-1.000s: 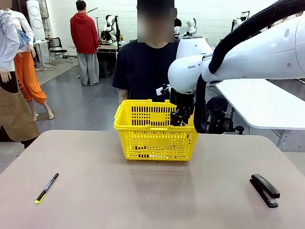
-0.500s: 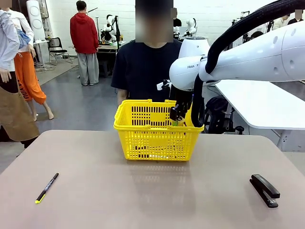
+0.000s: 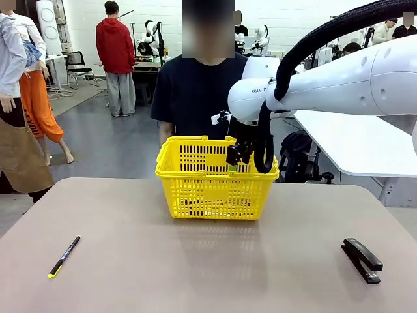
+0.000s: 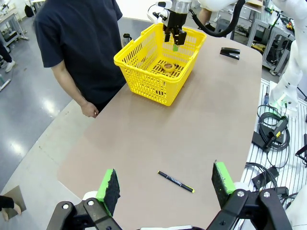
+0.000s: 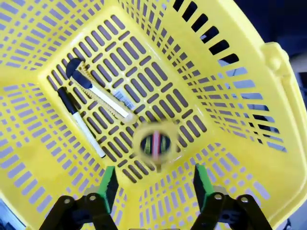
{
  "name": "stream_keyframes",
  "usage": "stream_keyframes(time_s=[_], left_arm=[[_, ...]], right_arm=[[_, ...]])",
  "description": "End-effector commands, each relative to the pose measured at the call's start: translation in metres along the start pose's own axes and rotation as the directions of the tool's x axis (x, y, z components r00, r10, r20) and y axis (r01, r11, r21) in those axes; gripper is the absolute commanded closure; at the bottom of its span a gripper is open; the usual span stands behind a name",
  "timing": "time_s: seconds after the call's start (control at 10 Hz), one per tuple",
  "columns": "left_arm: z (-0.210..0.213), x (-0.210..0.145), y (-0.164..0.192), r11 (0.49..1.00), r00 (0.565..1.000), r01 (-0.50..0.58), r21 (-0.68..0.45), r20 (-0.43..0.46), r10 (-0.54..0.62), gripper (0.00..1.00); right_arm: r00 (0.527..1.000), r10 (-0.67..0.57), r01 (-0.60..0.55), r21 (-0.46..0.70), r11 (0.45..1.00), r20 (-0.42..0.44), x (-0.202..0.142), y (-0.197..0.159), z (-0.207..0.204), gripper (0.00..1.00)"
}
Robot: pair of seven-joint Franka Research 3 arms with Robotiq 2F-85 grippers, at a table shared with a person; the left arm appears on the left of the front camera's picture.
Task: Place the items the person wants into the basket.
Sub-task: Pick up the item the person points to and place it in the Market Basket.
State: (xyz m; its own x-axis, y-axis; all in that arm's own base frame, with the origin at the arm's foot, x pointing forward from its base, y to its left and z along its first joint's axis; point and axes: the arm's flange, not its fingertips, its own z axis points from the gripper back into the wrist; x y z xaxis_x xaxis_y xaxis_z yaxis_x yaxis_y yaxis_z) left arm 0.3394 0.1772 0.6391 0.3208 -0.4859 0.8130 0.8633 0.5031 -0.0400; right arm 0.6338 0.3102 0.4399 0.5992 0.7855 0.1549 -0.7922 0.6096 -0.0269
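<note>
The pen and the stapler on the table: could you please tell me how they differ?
The pen is thin, black with a yellow tip, lying at the table's left; the stapler is chunkier, all black, lying at the right. Both lie outside the yellow basket, apart from the fingers.

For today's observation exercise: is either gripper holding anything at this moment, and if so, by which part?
Nothing is held. The right gripper is open above the basket, with the roll of tape blurred below it. The left gripper is open too.
</note>
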Motion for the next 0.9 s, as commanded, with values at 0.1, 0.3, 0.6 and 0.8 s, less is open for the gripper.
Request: stream_keyframes(time_s=[0.1,0.3,0.6,0.8], left_arm=[[0.001,-0.001,0.0,1.0,1.0,0.022,-0.006,0.017,-0.022,0.0],[0.001,-0.001,0.0,1.0,1.0,0.022,-0.006,0.017,-0.022,0.0],[0.001,-0.001,0.0,1.0,1.0,0.022,-0.006,0.017,-0.022,0.0],[0.001,-0.001,0.0,1.0,1.0,0.022,-0.006,0.017,-0.022,0.0]], right_arm=[[1.0,0.014,-0.014,0.024,1.0,-0.001,0.005,-0.002,0.003,0.0],[1.0,0.016,-0.016,0.02,1.0,0.011,0.0,0.001,0.008,0.0],[0.997,0.03,-0.025,-0.055,0.998,0.077,-0.121,0.073,0.08,0.0],[0.975,-0.047,0.077,-0.129,0.989,0.218,-0.223,0.121,0.094,0.0]])
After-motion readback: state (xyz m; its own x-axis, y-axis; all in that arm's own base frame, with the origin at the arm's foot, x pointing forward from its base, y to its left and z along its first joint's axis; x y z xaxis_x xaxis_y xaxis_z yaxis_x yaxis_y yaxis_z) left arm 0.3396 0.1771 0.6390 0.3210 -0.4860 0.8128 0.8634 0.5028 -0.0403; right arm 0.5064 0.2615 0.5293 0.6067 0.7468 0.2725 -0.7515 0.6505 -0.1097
